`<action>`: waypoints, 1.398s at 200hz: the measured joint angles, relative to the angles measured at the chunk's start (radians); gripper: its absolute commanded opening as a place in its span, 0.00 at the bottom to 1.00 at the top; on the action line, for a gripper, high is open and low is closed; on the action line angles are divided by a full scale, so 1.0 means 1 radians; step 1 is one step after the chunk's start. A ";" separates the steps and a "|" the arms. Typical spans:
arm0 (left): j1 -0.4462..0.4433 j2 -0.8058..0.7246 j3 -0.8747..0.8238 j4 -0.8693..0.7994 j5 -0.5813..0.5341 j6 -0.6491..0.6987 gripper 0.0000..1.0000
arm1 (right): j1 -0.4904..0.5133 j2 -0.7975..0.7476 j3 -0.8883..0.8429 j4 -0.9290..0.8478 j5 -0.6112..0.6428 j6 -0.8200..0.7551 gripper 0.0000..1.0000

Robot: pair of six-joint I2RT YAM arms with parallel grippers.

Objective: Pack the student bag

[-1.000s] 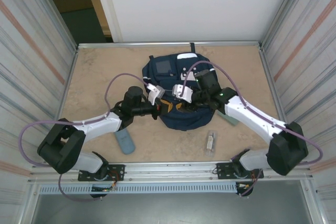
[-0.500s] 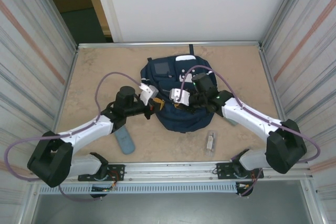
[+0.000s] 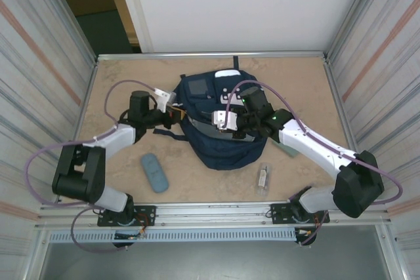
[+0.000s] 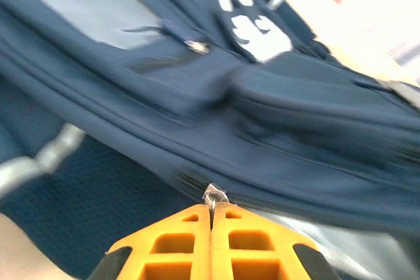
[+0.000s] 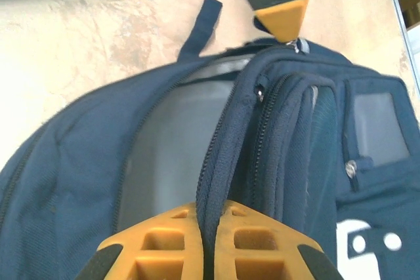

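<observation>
**Two-arm opening of the student bag.** The student bag lies flat at the middle of the table, nearer the far edge than the near one, with its grey front panel turned toward the far edge.

The left gripper sits at the bag's left rim. In the left wrist view its orange fingers are pressed together on the metal zipper pull, with no gap between them. The bag's blue fabric lies directly ahead of the tips.

The right gripper sits over the bag's middle. In the right wrist view its jaws are nipped on the folded edge of the front section, and the zipper tape runs up from between them.

The likely purpose is a division of labour — one arm anchors and lifts the fabric while the other draws the slider along the track. The main compartment already gapes, showing its grey lining.

A blue-grey pencil case lies toward the near left of the table and a small clear packet toward the near right. Both are apart from the bag — probably contents waiting to go in. A pale green flat item lies partly hidden under the right forearm.
</observation>
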 measured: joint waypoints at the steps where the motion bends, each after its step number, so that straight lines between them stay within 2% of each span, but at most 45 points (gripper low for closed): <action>1: 0.002 0.003 0.002 -0.002 0.003 -0.002 0.00 | 0.000 -0.001 0.000 0.000 0.000 0.000 0.00; 38: 0.014 0.082 0.102 -0.108 0.059 -0.053 0.03 | -0.010 -0.003 0.037 -0.010 0.022 0.000 0.00; 55: 0.014 0.091 0.116 -0.121 0.059 -0.074 0.15 | -0.015 -0.003 0.038 -0.012 0.021 0.001 0.00; 76: 0.020 0.090 0.110 -0.129 0.040 -0.101 0.19 | -0.013 -0.003 0.047 -0.025 0.027 0.013 0.01; 96: 0.032 0.065 0.076 -0.109 -0.019 -0.117 0.34 | -0.013 -0.003 0.050 -0.044 0.036 0.026 0.03; 130: 0.087 -0.066 -0.047 -0.112 -0.123 -0.155 0.44 | -0.006 -0.007 0.072 -0.080 0.087 0.068 0.02; 151: 0.046 -0.206 -0.080 -0.134 -0.126 -0.190 0.46 | -0.007 -0.007 0.058 -0.073 0.094 0.116 0.03; 164: -0.016 -0.314 -0.096 -0.140 -0.117 -0.169 0.48 | -0.013 -0.007 0.056 -0.074 0.092 0.149 0.03; 172: -0.069 -0.385 -0.105 -0.145 -0.107 -0.117 0.51 | -0.018 -0.007 0.056 -0.073 0.081 0.166 0.04; 185: -0.161 -0.489 -0.125 -0.148 -0.093 0.012 0.66 | -0.038 -0.001 0.056 -0.070 0.041 0.192 0.04; 197: -0.234 -0.570 -0.157 -0.138 -0.084 0.135 0.75 | -0.058 0.016 0.059 -0.075 -0.007 0.208 0.05; 207: -0.269 -0.604 -0.184 -0.125 -0.080 0.262 0.95 | -0.070 0.040 0.068 -0.090 -0.049 0.214 0.05; 210: -0.274 -0.608 -0.191 -0.121 -0.081 0.280 0.98 | -0.073 0.047 0.072 -0.095 -0.061 0.215 0.05; 232: -0.264 -0.550 -0.186 -0.090 -0.087 0.468 0.99 | -0.079 0.095 0.087 -0.132 -0.132 0.214 0.05; 254: -0.261 -0.379 -0.117 -0.081 -0.067 0.640 0.99 | -0.079 0.129 0.100 -0.163 -0.174 0.214 0.05; 279: -0.279 -0.253 -0.104 -0.024 -0.027 0.799 0.99 | -0.079 0.147 0.117 -0.189 -0.194 0.214 0.05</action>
